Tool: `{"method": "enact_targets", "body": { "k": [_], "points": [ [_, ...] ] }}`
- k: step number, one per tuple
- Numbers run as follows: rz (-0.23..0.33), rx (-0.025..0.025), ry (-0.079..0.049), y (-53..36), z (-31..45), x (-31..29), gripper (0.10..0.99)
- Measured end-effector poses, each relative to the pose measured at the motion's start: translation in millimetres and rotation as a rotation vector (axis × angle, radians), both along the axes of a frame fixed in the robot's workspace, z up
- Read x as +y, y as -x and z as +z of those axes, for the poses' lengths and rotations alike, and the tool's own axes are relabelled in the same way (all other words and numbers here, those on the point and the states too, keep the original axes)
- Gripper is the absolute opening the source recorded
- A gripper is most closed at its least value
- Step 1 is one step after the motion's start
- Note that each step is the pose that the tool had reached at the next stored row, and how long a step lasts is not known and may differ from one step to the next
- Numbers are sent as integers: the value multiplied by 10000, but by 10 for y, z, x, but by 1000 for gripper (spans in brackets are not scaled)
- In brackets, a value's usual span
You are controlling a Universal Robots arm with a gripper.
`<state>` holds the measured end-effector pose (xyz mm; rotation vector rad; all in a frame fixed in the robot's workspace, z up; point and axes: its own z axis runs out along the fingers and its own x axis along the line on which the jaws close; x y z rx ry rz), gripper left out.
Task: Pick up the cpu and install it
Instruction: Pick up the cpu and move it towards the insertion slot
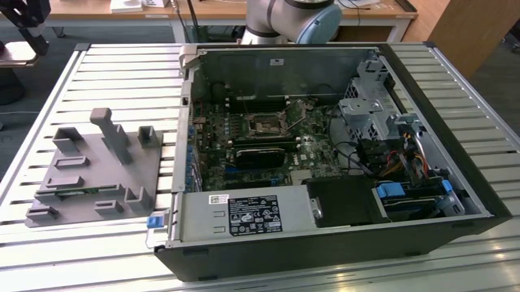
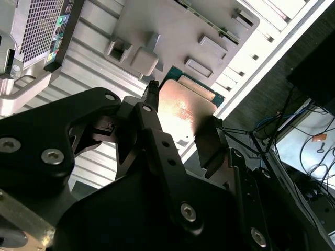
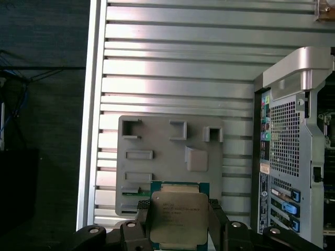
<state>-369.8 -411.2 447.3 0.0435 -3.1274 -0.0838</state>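
My gripper (image 3: pixel 179 226) is shut on the cpu (image 3: pixel 178 212), a flat square chip with a silvery top and a green rim. One black finger presses on each of two opposite edges. In the second wrist view the cpu (image 2: pixel 187 104) sits between the black fingers (image 2: pixel 151 112) of the gripper (image 2: pixel 180 128). It hangs in the air well above the grey tray (image 3: pixel 162 141) on the slatted table. In the exterior view the open motherboard socket (image 1: pixel 267 126) lies inside the computer case (image 1: pixel 325 152).
The grey tray (image 1: pixel 89 176) with raised holders stands at the exterior view's left of the case, with a thin green memory stick (image 1: pixel 77 193) in one slot. The arm's base (image 1: pixel 284 21) rises behind the case. Cables and drive cages (image 1: pixel 390 152) fill the case's right side.
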Motion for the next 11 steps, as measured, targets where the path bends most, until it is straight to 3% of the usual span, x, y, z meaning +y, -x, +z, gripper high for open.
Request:
{"method": "enact_targets", "body": {
  "k": [11],
  "points": [
    [-1, 1, 0, -69, 0, 0, 529]
  ]
}}
